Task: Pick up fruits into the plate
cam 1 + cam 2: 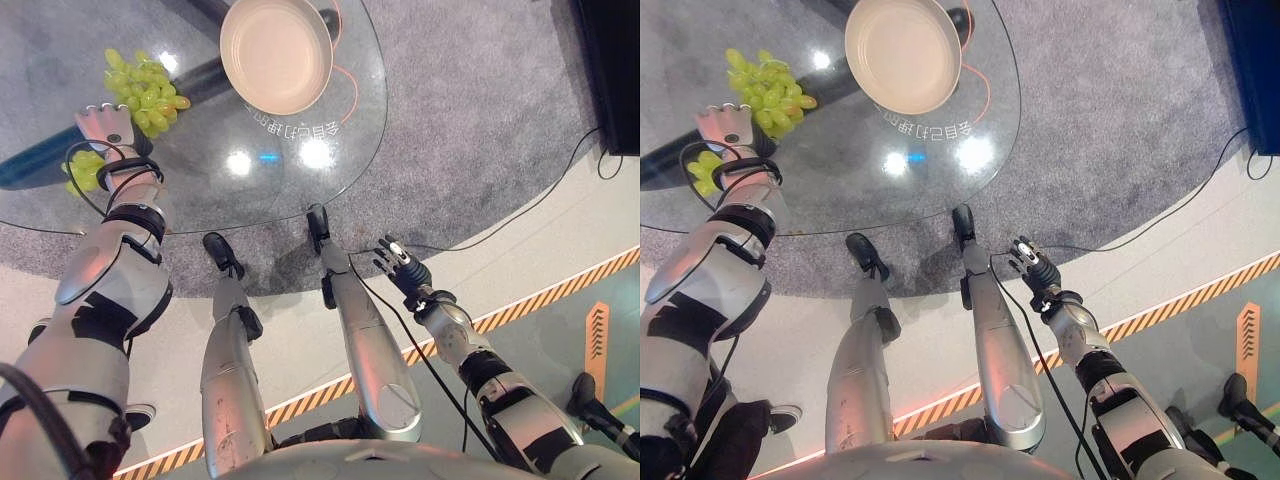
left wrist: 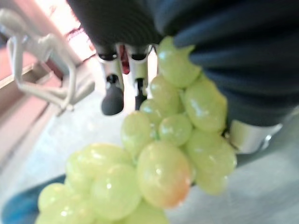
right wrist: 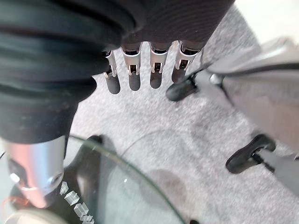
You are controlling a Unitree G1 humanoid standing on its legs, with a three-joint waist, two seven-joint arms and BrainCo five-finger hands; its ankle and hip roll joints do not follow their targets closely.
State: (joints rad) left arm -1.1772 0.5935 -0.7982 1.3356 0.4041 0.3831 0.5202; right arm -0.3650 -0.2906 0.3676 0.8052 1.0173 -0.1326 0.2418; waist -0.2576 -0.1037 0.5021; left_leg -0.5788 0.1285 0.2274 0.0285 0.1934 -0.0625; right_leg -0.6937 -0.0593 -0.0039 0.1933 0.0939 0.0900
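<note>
The left arm is stretched forward over the near left edge of the glass table, its left hand [image 1: 103,124] held palm down with fingers curled. The right hand [image 1: 398,262] is hung low off the table, fingers relaxed and straight.

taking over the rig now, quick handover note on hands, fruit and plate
Left hand: over the glass table, at the green grapes; its wrist view shows grapes right against it, but whether it grips them is unclear.
Right hand: idle below the table edge, fingers relaxed, holding nothing.
Plate: on the table, empty.
Done: no fruit in the plate.
Left: get the grapes into the plate.
</note>
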